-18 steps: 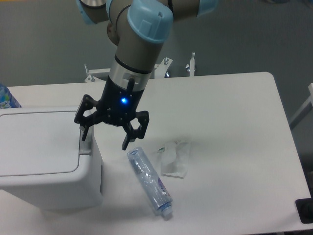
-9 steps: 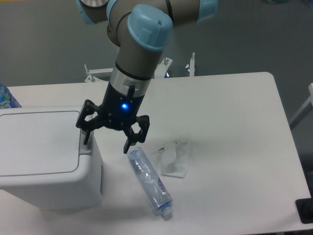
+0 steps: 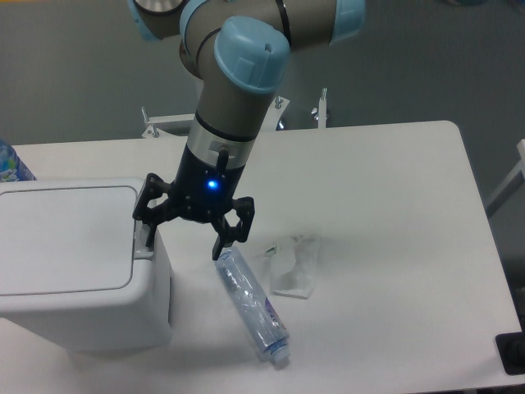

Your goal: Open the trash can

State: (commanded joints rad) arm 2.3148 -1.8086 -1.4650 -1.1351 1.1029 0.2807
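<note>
The gripper is hanging with fingers spread wide over the right edge of the bin, which is sitting closed at the desk's left; a bottle is lying beside it.

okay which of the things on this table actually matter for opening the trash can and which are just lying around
Part of the job:
trash can, lid shut
grey push tab at its right edge
tool, open, one finger by the tab

Just lying about:
plastic bottle on its side
clear plastic wrapper
</note>
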